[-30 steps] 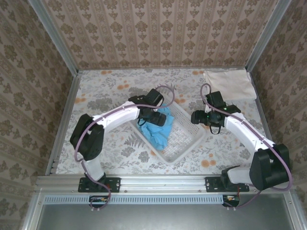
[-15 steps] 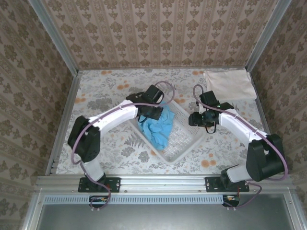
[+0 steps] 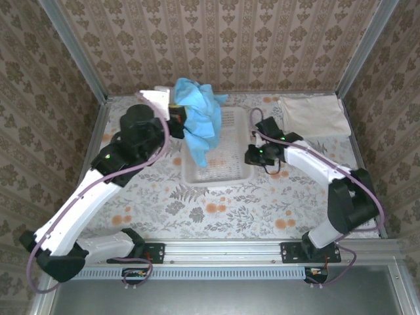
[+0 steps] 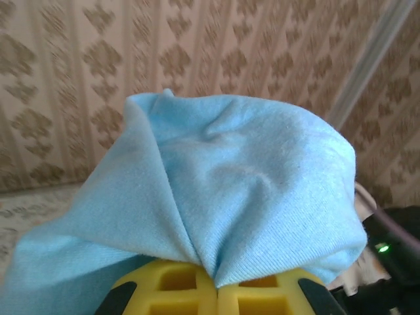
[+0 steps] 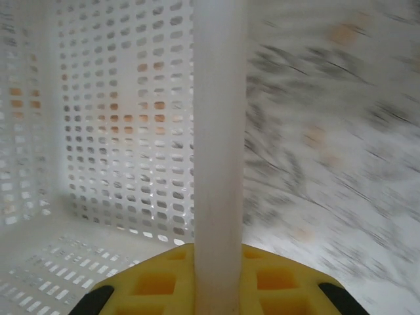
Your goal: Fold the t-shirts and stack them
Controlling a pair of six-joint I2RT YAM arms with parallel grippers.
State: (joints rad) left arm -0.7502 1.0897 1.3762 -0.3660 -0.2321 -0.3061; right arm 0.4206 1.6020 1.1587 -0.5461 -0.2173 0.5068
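Observation:
The light blue t-shirt [image 3: 199, 119] hangs bunched in the air above the white mesh basket [image 3: 230, 147], its lower end dangling over the basket's left half. My left gripper [image 3: 176, 111] is shut on the shirt's upper edge; in the left wrist view the blue cloth [image 4: 230, 203] is pinched between the yellow jaws and drapes over them. My right gripper [image 3: 249, 155] is shut on the basket's right rim, seen as a white bar [image 5: 218, 164] between its jaws. The cream-white t-shirt [image 3: 314, 116] lies folded flat at the back right of the table.
The flower-patterned table [image 3: 216, 210] is walled with patterned panels at the back and both sides. The metal rail [image 3: 216, 249] with both arm bases runs along the near edge.
My left arm has lifted the blue shirt up out of the basket toward the back left. The basket has turned and shifted backward with my right gripper holding its rim.

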